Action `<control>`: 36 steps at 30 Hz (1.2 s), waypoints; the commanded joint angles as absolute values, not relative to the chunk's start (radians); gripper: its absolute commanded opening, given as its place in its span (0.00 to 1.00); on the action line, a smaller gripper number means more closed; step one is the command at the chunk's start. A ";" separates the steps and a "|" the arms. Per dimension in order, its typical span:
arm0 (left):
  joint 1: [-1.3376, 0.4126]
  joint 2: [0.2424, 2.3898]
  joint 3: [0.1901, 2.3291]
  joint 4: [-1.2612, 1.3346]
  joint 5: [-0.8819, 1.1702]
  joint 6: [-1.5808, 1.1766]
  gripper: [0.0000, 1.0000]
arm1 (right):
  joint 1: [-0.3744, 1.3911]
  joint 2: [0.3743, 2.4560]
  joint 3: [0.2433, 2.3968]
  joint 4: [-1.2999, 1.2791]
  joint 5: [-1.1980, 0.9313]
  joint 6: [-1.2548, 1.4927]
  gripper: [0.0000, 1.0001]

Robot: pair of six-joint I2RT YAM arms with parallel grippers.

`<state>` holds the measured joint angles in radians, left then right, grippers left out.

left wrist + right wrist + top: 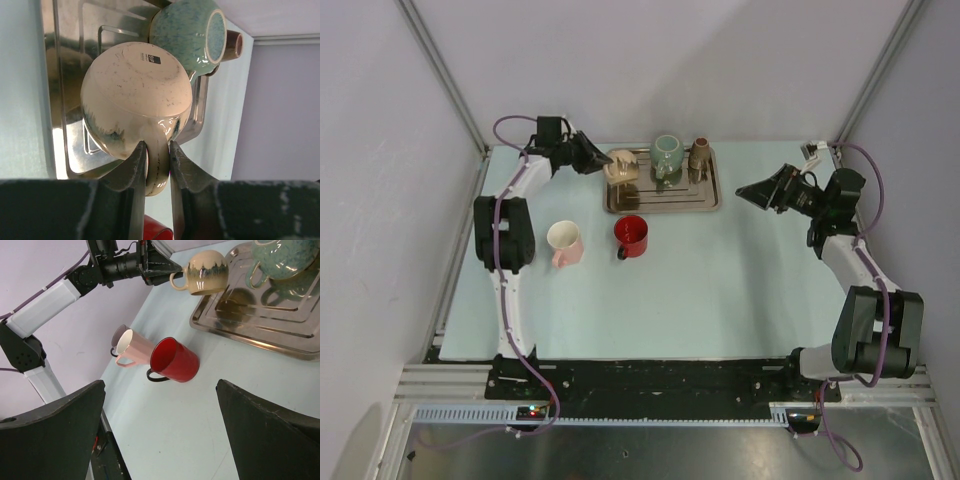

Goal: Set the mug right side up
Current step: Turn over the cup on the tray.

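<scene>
On the pale surface (720, 290) between grey walls (670, 60), we find a tray (710, 206) at 12 o'clock holding a teal mug (667, 152), the left hand (605, 163) grasping the handle of the cream mug (621, 166) over its 9 o'clock end, and the right hand (752, 192) released.

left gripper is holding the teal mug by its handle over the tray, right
Not quite. The left gripper is closed on the handle of the cream mug, not the teal mug, which sits on the tray beyond it. The left wrist view shows this.
</scene>
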<state>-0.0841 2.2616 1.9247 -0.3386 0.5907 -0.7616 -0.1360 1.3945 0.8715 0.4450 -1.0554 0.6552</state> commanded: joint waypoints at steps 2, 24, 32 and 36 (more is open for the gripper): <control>-0.090 2.233 1.988 -0.128 0.709 -0.853 0.00 | -0.112 1.409 0.876 0.493 -1.043 0.639 0.99; -0.215 2.150 1.738 0.474 0.779 -1.243 0.00 | -0.004 1.639 0.894 0.810 -0.994 0.953 0.97; -0.264 2.142 1.741 0.599 0.772 -1.329 0.00 | 0.068 1.712 0.894 0.949 -0.952 1.023 0.96; -0.284 2.141 1.693 0.758 0.751 -1.446 0.00 | 0.088 1.741 0.895 1.026 -0.915 1.073 0.95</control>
<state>-0.2722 2.2631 1.7042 0.4568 0.7372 -1.2987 0.0719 1.7164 0.8715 0.8734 -0.9653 1.0157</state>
